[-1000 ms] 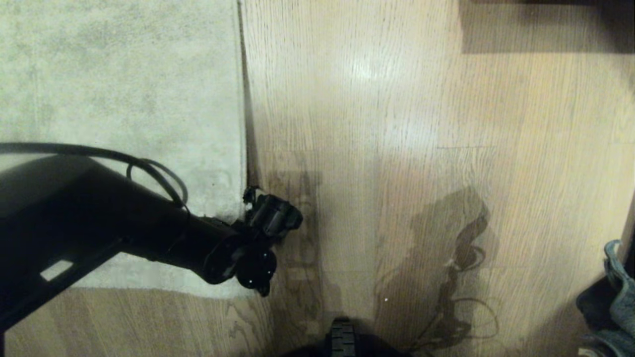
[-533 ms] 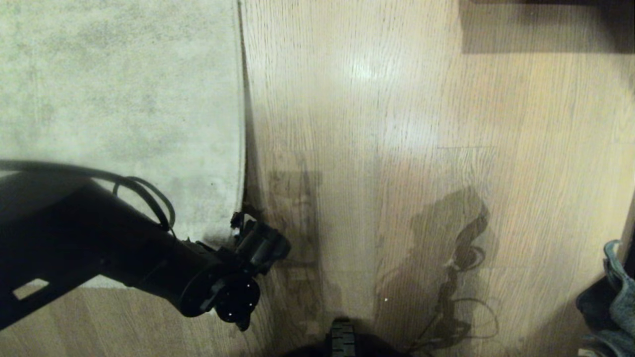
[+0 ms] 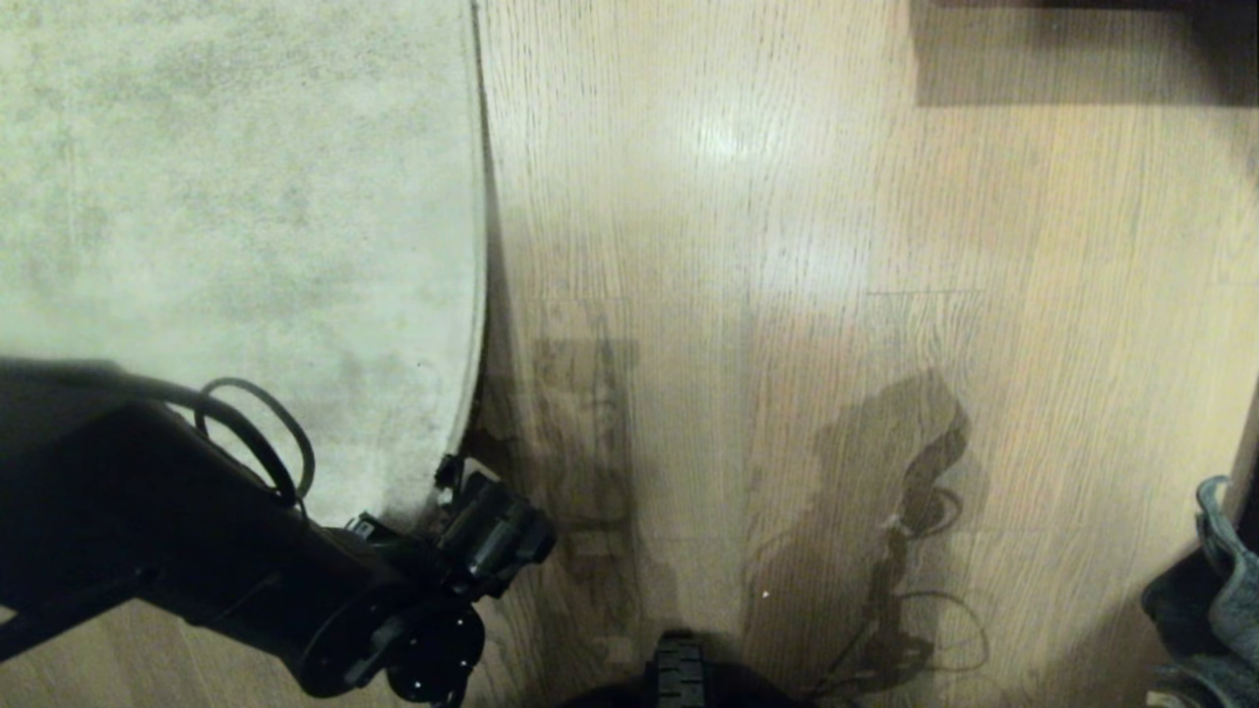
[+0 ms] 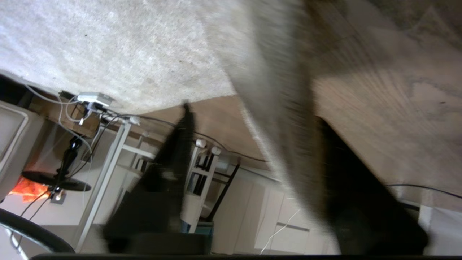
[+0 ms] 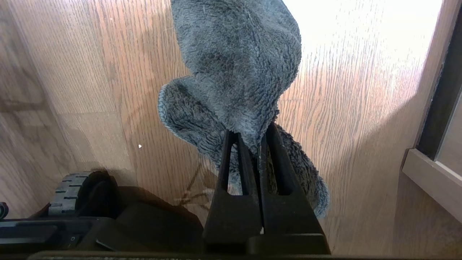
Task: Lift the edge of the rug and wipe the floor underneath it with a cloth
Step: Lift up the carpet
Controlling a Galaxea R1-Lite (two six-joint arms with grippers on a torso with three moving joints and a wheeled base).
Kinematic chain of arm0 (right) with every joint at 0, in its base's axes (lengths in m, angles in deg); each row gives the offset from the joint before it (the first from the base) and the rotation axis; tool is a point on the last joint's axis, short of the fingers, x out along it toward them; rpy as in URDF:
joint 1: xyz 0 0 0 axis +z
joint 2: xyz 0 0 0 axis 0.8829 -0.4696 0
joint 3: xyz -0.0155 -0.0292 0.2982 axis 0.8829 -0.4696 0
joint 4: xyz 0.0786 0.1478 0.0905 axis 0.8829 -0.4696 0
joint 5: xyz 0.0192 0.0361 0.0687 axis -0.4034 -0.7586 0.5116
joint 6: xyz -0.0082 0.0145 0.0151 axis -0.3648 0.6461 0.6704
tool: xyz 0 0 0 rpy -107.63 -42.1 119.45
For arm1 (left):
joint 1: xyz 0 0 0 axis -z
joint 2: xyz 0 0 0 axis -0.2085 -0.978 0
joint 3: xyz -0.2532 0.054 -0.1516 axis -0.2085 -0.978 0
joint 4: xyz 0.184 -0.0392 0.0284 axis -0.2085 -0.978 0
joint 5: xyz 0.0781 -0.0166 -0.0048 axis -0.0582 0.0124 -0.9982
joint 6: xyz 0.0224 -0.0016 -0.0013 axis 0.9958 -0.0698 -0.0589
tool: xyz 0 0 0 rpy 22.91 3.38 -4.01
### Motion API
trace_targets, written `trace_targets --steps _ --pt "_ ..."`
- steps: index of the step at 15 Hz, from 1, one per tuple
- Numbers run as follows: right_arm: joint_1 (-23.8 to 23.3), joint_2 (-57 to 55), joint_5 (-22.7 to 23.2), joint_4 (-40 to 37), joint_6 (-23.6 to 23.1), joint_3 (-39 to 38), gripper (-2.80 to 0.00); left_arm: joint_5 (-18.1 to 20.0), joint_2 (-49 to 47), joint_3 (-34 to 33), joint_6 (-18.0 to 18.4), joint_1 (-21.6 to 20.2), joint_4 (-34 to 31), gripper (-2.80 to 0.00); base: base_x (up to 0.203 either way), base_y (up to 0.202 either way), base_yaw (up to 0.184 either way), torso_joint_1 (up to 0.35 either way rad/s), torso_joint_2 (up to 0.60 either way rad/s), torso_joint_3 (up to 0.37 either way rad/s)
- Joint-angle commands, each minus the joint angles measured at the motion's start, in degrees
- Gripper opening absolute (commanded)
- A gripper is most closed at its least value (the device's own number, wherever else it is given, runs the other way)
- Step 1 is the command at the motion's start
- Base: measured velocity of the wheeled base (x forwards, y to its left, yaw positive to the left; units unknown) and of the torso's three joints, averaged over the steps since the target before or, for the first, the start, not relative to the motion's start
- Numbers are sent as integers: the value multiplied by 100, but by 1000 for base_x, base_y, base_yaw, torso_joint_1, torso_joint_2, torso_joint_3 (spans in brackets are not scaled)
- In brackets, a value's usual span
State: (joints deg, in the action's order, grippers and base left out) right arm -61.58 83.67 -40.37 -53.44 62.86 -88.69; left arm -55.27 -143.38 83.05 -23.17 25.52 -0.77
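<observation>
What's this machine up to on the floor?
Its left claw has the rug edge between its fingers at the corner, which looks partly raised off the floor. The right claw, off to the side, is shut on a fuzzy grey-teal cloth, ready for wiping. No wiping under the rug has started yet.

No lettering, label, brand, number or sign can be read in any view. The rug, the floor, the cloth and the robot's black parts all show plain surfaces, and the furniture and the small white device with its cables on the left of the left wrist view are too blurred to show any marking.
</observation>
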Motion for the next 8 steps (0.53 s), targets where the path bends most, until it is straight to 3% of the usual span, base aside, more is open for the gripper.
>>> trace_targets --steps 1,8 --pt "2 0 -2 2 2 0 -280 -4 -6 -71 -8 85 200 -280 0 0 0 0 0 0" --pt "2 0 -2 2 2 0 -280 401 21 -641 -15 171 1337 -280 0 0 0 0 0 0"
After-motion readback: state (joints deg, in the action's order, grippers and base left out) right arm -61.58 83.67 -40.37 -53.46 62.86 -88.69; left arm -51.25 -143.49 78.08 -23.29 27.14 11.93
